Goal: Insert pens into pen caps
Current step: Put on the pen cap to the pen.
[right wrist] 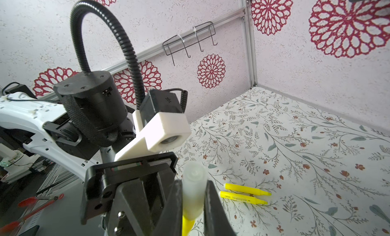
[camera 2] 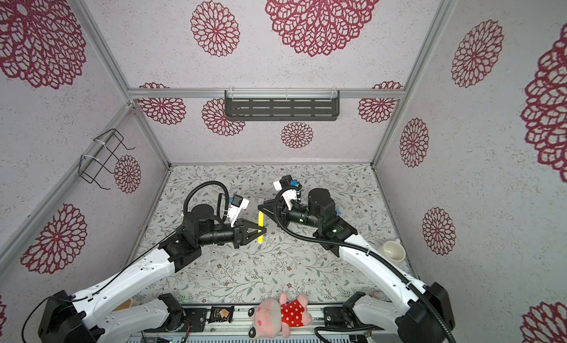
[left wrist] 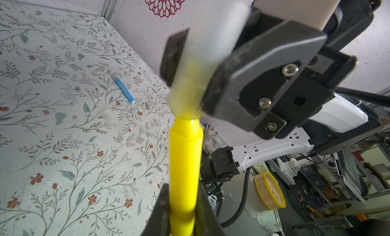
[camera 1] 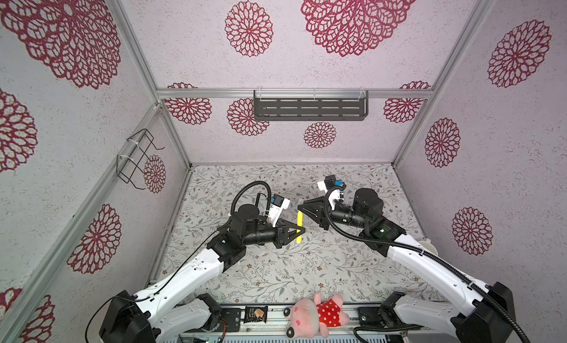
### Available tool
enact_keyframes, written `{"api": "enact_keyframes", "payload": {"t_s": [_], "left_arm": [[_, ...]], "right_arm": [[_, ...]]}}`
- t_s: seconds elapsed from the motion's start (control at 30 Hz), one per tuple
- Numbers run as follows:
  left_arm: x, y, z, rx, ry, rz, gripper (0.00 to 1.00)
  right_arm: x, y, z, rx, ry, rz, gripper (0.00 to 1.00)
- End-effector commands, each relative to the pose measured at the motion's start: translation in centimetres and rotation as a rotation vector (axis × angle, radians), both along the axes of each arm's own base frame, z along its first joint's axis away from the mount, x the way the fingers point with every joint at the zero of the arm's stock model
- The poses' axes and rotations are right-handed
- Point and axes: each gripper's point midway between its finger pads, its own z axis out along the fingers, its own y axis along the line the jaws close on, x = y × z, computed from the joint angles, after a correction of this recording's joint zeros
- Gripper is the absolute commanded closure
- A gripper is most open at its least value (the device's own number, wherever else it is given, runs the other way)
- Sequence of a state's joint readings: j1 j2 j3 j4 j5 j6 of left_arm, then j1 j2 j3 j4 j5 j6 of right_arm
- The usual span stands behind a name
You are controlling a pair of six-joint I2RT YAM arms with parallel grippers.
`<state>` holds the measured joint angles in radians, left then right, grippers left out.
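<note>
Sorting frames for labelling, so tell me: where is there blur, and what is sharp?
Left wrist view: the cap is smeared, the held yellow pen soft, the blue pen crisp. Right wrist view: the lying yellow pens are sharp. Both top views: sharp, evenly lit.

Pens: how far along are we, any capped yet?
Done: none looks capped. In hand: the left gripper holds a yellow pen, its tip just inside the cap held by the right gripper. Left: two yellow pens and the blue pen lie uncapped, two loose caps near the blue one.
</note>
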<state>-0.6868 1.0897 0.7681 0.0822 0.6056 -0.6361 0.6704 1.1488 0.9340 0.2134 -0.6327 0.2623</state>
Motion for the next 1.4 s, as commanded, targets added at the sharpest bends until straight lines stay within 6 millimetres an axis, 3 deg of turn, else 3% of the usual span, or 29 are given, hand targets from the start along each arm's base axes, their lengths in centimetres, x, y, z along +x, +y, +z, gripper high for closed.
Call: {"api": "enact_keyframes", "payload": {"t_s": [0.0, 0.2, 0.43, 1.07, 1.27, 1.37], "left_arm": [[0.2, 1.7, 12.3, -0.286, -0.33, 0.059, 1.0], [-1.5, 1.8, 13.6, -0.337, -0.353, -0.012, 1.0], [-2.3, 2.4, 14.0, -0.334, -0.373, -0.01, 1.0], [-1.8, 2.1, 13.1, -0.168, -0.446, 0.081, 1.0], [-1.5, 2.5, 13.1, -0.171, -0.469, 0.125, 1.0], [-1.4, 2.3, 12.8, -0.17, -0.472, 0.131, 1.0]], "right_arm": [[-4.6, 0.4, -7.1, -0.178, 0.188, 0.226, 0.99], [-6.4, 0.8, -6.3, -0.132, 0.206, 0.373, 1.0], [-6.9, 0.6, -4.9, -0.104, 0.198, 0.426, 0.99], [-7.6, 0.2, -2.2, -0.089, 0.178, 0.475, 0.96], [-7.7, 0.1, -1.3, -0.075, 0.155, 0.472, 0.88], [-7.7, 0.1, -0.9, -0.066, 0.145, 0.47, 0.79]]}}
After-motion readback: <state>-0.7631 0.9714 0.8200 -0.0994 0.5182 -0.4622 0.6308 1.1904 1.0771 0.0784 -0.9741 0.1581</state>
